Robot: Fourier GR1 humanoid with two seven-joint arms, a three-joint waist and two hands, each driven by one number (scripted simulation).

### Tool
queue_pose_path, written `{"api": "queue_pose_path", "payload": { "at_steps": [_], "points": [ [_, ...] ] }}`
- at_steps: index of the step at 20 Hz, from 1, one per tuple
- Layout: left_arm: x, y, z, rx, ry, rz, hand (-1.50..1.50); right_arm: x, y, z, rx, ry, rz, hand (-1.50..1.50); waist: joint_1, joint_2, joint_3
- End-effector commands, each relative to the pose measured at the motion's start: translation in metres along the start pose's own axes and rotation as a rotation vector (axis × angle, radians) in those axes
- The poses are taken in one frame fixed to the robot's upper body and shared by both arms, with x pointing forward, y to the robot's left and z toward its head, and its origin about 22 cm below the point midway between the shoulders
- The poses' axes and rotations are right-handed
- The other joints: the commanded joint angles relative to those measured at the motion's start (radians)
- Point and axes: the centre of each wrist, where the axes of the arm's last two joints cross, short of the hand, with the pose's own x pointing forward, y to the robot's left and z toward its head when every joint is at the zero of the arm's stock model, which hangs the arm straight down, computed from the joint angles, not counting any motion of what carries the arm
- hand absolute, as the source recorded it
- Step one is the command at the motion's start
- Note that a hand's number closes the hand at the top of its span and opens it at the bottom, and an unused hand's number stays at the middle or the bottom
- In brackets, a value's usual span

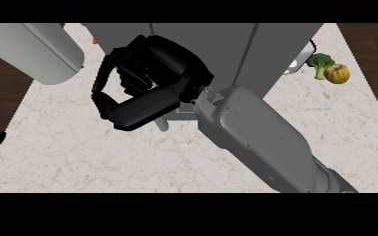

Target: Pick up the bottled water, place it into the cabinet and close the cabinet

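Observation:
My right hand (148,87) is in the middle of the view, in front of the grey cabinet (221,45) that stands at the back of the counter. Its fingers are curled towards the thumb, and nothing shows between them. The right forearm (258,140) runs in from the lower right. No water bottle shows anywhere; the hand and the cabinet's panels hide whatever lies behind them. I see a vertical seam and a slanted panel edge on the cabinet, but cannot tell whether its door stands open. Only a black tip of the left hand shows, at the left edge.
A broccoli (320,62) and a yellow-orange round vegetable (337,73) lie on the pale marble counter (88,155) to the right of the cabinet. A small orange thing (94,41) peeks out beside the cabinet's left side. Dark floor borders the counter left and right.

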Motion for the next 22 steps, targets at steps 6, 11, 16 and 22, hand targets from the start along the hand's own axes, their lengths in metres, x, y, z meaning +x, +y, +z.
{"api": "queue_pose_path", "payload": {
  "at_steps": [6,11,16,22],
  "points": [
    [0.000,0.000,-0.001,0.020,0.012,0.002,-1.50,0.003,-0.066,0.006,-0.269,-0.051,0.128,1.50,-0.004,0.002,0.000],
    [-0.005,-0.008,-0.002,-0.015,0.010,0.007,-1.50,0.003,-0.072,0.005,-0.338,-0.070,0.173,1.50,-0.011,0.005,-0.001],
    [0.003,-0.003,-0.006,-0.034,0.002,0.012,-1.50,0.003,-0.098,0.021,-0.401,-0.107,0.180,-1.50,-0.001,0.008,0.000],
    [0.009,-0.017,-0.020,-0.043,0.000,0.005,-1.50,0.014,-0.093,0.016,-0.394,-0.118,0.212,-1.50,-0.013,0.004,0.001]
  ]
}}
